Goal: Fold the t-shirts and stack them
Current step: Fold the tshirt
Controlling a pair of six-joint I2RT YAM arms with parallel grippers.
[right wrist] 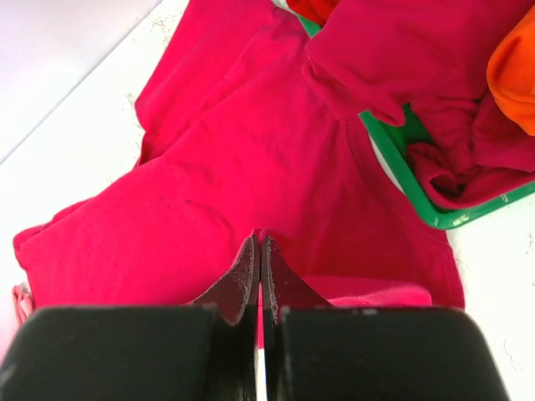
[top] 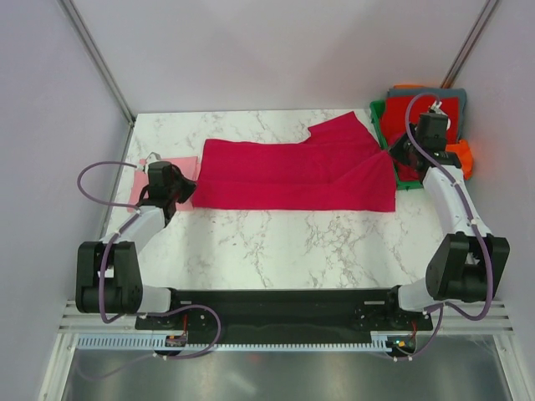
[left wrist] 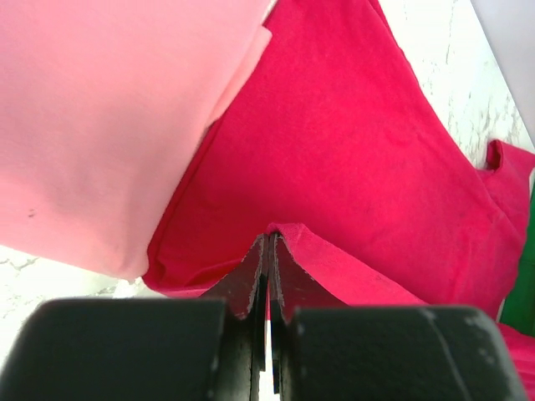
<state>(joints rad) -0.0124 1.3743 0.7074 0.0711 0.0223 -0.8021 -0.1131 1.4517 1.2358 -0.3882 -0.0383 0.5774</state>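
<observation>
A deep crimson t-shirt point(top: 292, 171) lies stretched across the marble table as a long band, its sleeve end toward the back right. My left gripper point(top: 187, 199) is shut on the shirt's left edge, and the left wrist view shows a ridge of crimson cloth point(left wrist: 351, 150) pinched between the closed jaws of that gripper point(left wrist: 271, 239). My right gripper point(top: 395, 155) is shut on the shirt's right edge, where red fabric point(right wrist: 234, 167) rises into the closed tips of that gripper point(right wrist: 260, 241). A folded light pink t-shirt point(top: 155, 175) lies flat beside the left gripper, partly under the arm.
A green bin point(top: 378, 113) stands at the back right corner, holding loose shirts: magenta point(right wrist: 401, 50), orange point(right wrist: 514, 75), red and grey point(top: 456, 93). The bin's rim point(right wrist: 401, 167) is close to my right gripper. White walls enclose the table on three sides.
</observation>
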